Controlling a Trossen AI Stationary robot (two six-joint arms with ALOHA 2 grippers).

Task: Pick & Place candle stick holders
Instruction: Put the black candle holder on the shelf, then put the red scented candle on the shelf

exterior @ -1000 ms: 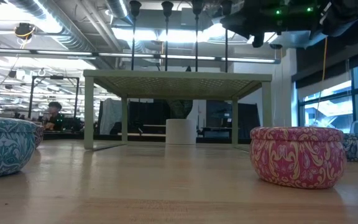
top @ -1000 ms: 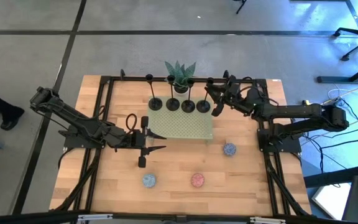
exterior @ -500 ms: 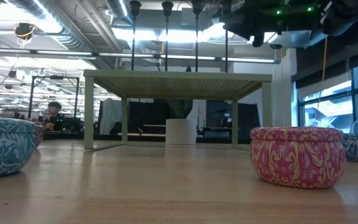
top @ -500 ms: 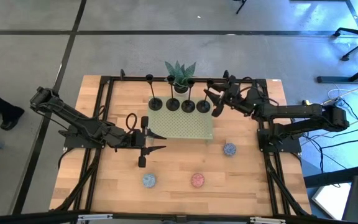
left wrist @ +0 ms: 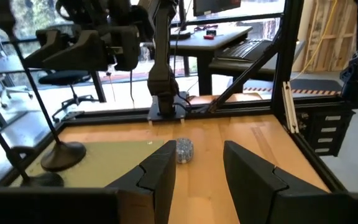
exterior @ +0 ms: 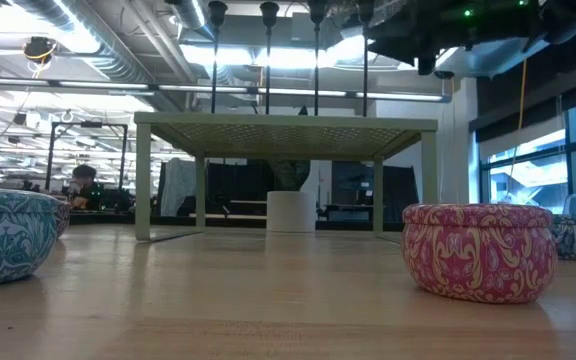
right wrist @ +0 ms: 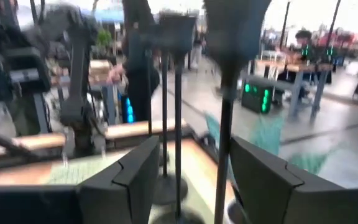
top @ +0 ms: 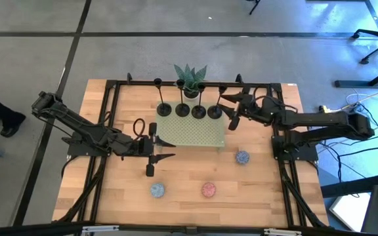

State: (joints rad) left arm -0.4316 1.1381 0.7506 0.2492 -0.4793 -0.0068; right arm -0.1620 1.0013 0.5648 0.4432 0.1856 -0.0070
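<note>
Wood counter [top: 182,177] w/ black frame. On it: pale green perforated stand [top: 190,131] at mid-back, potted plant [top: 190,78] behind it, blue tin [top: 157,190] & pink tin [top: 208,189] near front, another blue tin [top: 242,157] to the right. Four candle stick holders [top: 189,110] in a row on the stand's back edge.

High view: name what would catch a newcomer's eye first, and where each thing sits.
Four black candle stick holders stand in a row along the far edge of a pale green raised shelf at the table's middle. The right gripper, open, hangs just right of the row's right end. The left gripper waits by the shelf's left side.
</note>
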